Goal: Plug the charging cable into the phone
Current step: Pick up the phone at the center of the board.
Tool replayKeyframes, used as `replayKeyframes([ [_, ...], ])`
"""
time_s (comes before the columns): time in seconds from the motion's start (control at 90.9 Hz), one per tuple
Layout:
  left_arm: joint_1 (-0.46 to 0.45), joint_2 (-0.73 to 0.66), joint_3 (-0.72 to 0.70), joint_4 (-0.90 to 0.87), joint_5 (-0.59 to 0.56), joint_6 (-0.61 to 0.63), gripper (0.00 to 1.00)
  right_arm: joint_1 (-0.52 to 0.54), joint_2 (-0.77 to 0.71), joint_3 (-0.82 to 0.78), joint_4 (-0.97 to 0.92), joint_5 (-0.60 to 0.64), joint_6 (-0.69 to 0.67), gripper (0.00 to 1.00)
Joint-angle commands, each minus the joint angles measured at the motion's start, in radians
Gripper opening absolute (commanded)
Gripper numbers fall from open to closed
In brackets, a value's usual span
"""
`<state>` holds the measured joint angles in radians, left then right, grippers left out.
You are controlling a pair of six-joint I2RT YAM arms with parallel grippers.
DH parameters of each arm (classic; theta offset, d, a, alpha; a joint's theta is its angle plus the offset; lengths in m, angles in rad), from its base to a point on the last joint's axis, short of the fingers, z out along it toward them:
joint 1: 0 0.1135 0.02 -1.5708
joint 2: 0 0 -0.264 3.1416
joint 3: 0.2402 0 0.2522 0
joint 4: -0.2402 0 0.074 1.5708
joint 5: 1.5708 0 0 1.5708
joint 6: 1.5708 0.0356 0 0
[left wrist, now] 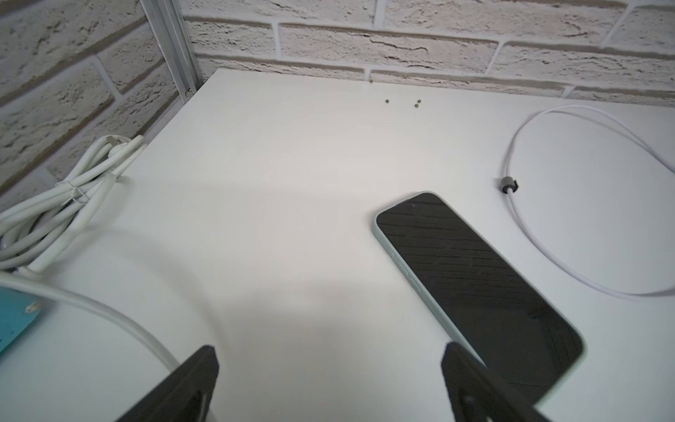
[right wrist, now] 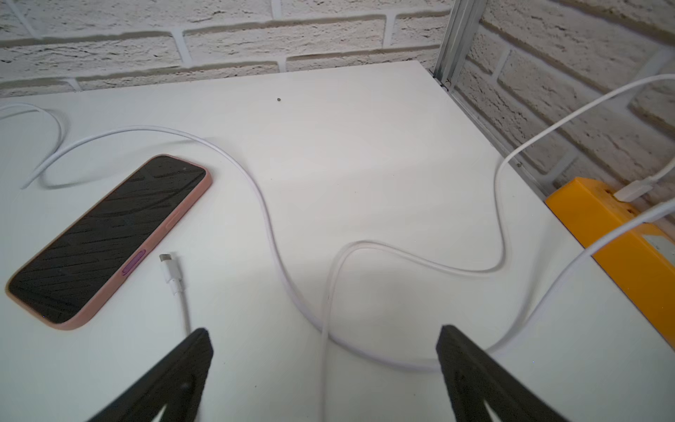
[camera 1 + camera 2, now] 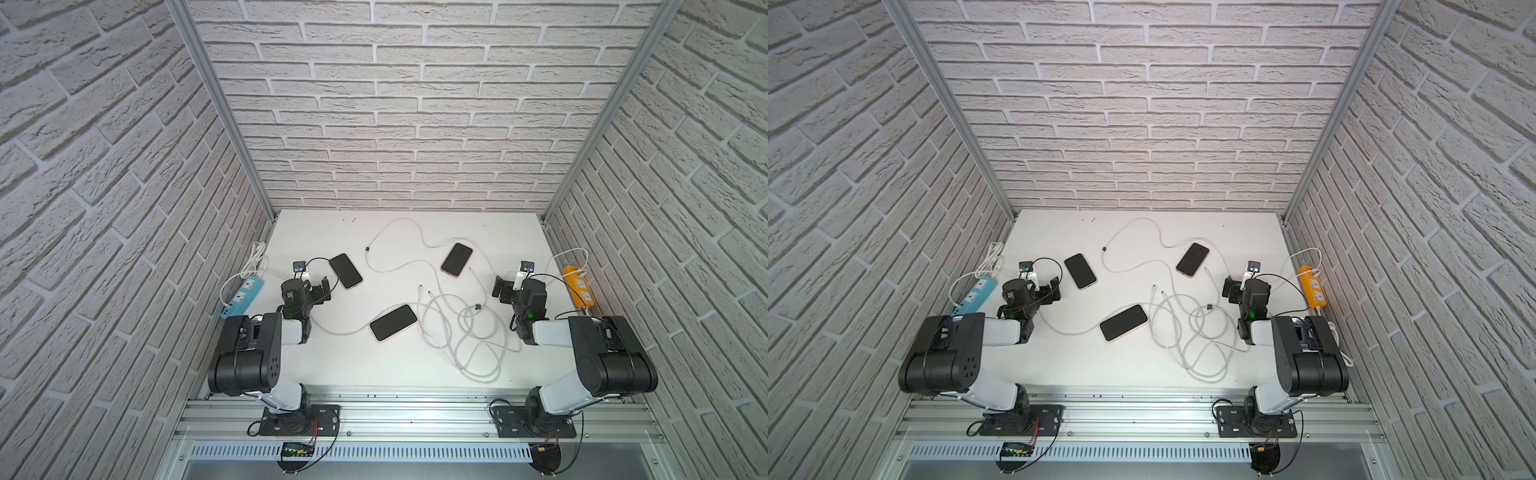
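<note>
Three dark glass screens face up on the table (image 3: 353, 365). Pink phone (image 2: 109, 237), rounded and matte-cased, lies at the far right, with a loose white plug (image 2: 170, 268) just beside its long edge. Green phone (image 1: 475, 285), pale-rimmed, lies far left. Middle phone (image 3: 392, 322) has a thin cable (image 3: 345, 332) meeting its end. More white cord (image 3: 465, 332) loops in a tangle right of centre. Left gripper (image 1: 330, 350) hovers beside the green phone, black jaws spread wide, holding nothing. Right gripper (image 2: 323, 330) likewise gapes empty above a stretch of cord. The table is smooth, matte white. Blue strip (image 3: 243, 297) and orange strip (image 3: 577, 286) flank it. Textured white brick walls (image 3: 395, 124) and aluminium posts (image 3: 226, 116) enclose it.
</note>
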<state>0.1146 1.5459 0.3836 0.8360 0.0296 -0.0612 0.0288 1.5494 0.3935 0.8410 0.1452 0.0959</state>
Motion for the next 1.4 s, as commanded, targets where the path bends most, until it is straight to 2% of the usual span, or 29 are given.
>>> replayKeyframes([
  [0.0,0.0,-0.001,0.015,0.018,0.003,0.001,0.98,0.0,-0.015,0.001,0.026,-0.005,-0.012,0.99],
  [0.803,0.0,-0.004,0.015,0.019,-0.013,-0.003,0.99,0.0,-0.015,0.0,0.026,-0.004,-0.012,0.99],
  [0.869,-0.031,-0.042,0.037,-0.042,-0.152,-0.016,0.98,0.0,-0.015,0.001,0.026,-0.004,-0.011,0.99],
  [0.913,-0.049,-0.096,0.084,-0.157,-0.214,-0.02,0.98,0.0,-0.015,0.001,0.026,-0.004,-0.011,0.99],
  [0.957,-0.053,-0.14,0.157,-0.336,-0.234,-0.03,0.98,-0.001,-0.015,0.001,0.025,-0.005,-0.012,0.99],
  [1.012,-0.055,-0.182,0.215,-0.457,-0.225,-0.043,0.99,0.0,-0.014,0.004,0.019,-0.005,-0.011,0.99],
  [1.056,-0.053,-0.224,0.214,-0.476,-0.238,-0.086,0.99,-0.001,-0.012,0.008,0.015,-0.007,-0.009,0.99],
  [1.111,-0.041,-0.278,0.201,-0.502,-0.314,-0.215,0.99,-0.003,-0.012,0.008,0.015,-0.006,-0.009,0.99],
  [1.166,-0.011,-0.312,0.205,-0.595,-0.445,-0.407,0.99,-0.002,-0.012,0.007,0.015,-0.006,-0.01,0.99],
  [1.199,0.01,-0.315,0.222,-0.688,-0.552,-0.583,0.99,-0.002,-0.013,0.006,0.017,-0.007,-0.01,0.99],
  [1.221,0.032,-0.311,0.235,-0.759,-0.575,-0.679,0.99,-0.002,-0.015,0.005,0.019,-0.008,-0.011,0.99],
  [1.254,0.082,-0.295,0.251,-0.811,-0.492,-0.758,0.99,-0.001,-0.017,0.001,0.021,-0.012,-0.012,0.99],
  [1.298,0.147,-0.256,0.285,-0.825,-0.288,-0.775,0.98,0.0,-0.027,0.017,-0.024,-0.021,-0.019,0.99],
  [1.331,0.173,-0.216,0.333,-0.868,-0.19,-0.79,0.99,0.003,-0.043,0.042,-0.079,-0.029,-0.026,0.97],
  [1.386,0.175,-0.127,0.464,-1.017,-0.095,-0.777,0.98,0.013,-0.093,0.129,-0.31,-0.015,-0.022,0.95],
])
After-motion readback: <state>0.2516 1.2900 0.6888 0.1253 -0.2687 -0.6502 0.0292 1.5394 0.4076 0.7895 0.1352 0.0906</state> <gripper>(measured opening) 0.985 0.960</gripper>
